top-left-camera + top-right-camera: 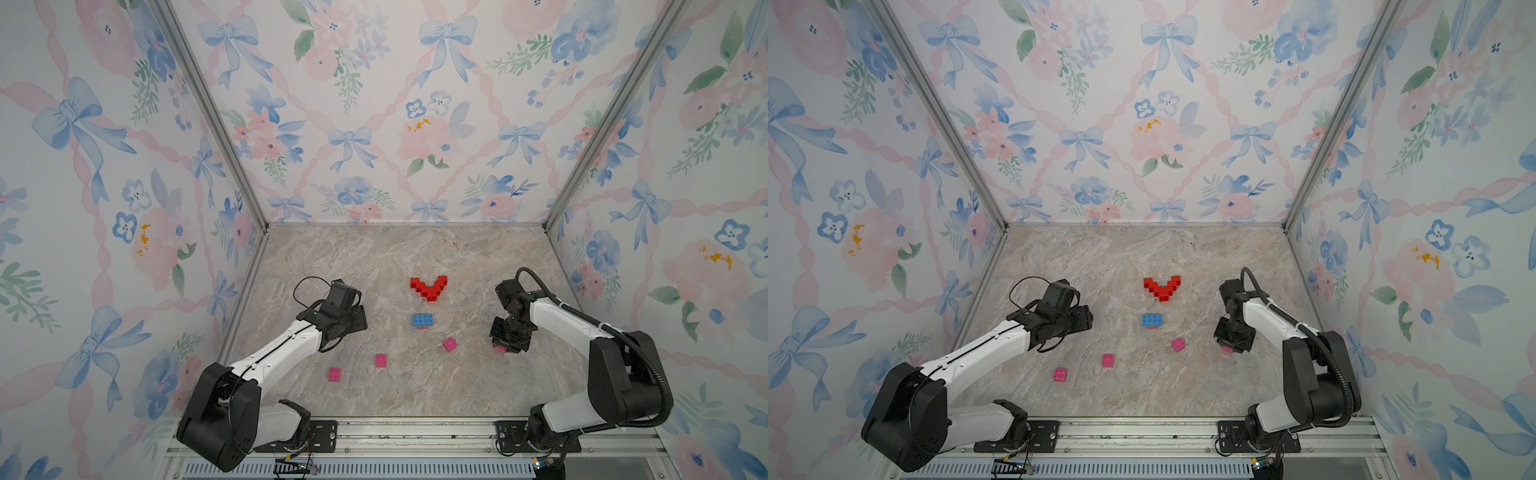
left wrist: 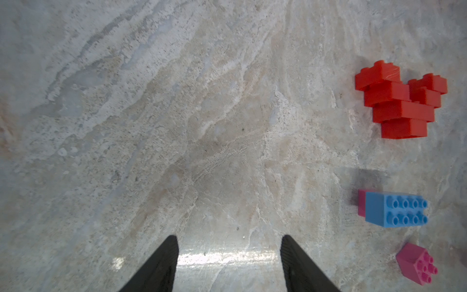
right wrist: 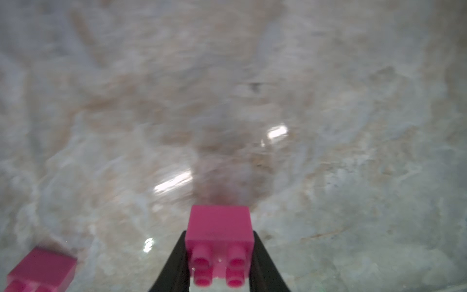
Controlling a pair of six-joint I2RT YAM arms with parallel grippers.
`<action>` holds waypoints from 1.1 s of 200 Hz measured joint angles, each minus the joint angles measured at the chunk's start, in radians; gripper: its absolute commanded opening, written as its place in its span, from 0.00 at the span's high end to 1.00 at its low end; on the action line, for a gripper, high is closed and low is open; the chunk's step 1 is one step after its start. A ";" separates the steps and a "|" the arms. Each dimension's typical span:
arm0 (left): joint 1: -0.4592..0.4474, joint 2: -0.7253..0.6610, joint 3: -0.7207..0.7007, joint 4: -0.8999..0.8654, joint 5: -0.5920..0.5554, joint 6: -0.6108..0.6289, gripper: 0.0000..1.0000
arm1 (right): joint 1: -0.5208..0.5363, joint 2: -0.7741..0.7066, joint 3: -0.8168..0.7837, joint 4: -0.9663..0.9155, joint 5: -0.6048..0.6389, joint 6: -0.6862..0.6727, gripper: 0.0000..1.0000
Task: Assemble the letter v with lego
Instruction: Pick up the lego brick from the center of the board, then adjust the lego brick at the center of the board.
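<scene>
A red lego V (image 1: 429, 287) (image 1: 1163, 287) (image 2: 401, 101) lies mid-table. In front of it a longer blue brick (image 1: 422, 319) (image 1: 1152, 320) (image 2: 396, 209) sits on a pink piece (image 2: 361, 204). Three loose pink bricks (image 1: 450, 344) (image 1: 381, 360) (image 1: 334, 374) lie nearer the front. My right gripper (image 3: 219, 237) (image 1: 505, 343) is shut on a fourth pink brick (image 3: 219, 227) (image 1: 1228, 349), a finger against each side, low over the table on the right. My left gripper (image 2: 228, 240) (image 1: 357, 318) is open and holds nothing, left of the blue brick.
Floral walls with metal posts (image 1: 552, 216) close in the marble table (image 1: 374, 257) on three sides. A metal rail (image 1: 415, 432) carrying both arm bases runs along the front edge. Another pink brick (image 3: 40, 270) lies close beside the right gripper.
</scene>
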 measured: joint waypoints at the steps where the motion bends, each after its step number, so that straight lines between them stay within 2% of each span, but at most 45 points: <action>1: 0.000 0.000 0.000 0.000 0.000 0.000 0.32 | 0.006 0.000 0.003 -0.001 0.000 -0.001 0.79; 19: 0.000 0.001 0.000 0.000 0.000 0.000 0.32 | 0.148 0.043 0.091 0.008 0.000 -0.016 0.83; 33: -0.004 0.001 0.000 0.000 0.000 0.000 0.33 | 0.211 0.086 0.129 0.029 0.002 -0.031 0.84; 81: -0.013 0.001 0.000 0.000 0.000 -0.003 0.33 | 0.251 0.256 0.195 0.059 0.008 -0.087 0.87; 117: -0.013 0.001 0.000 0.000 0.000 -0.008 0.33 | 0.295 0.260 0.201 0.051 0.002 -0.084 0.87; 177: -0.016 0.001 0.000 0.000 -0.001 -0.012 0.33 | 0.354 0.197 0.161 0.003 -0.066 0.011 0.84; 220: -0.051 0.001 0.000 0.000 -0.010 -0.027 0.33 | 0.340 0.086 0.160 -0.031 -0.058 -0.067 0.85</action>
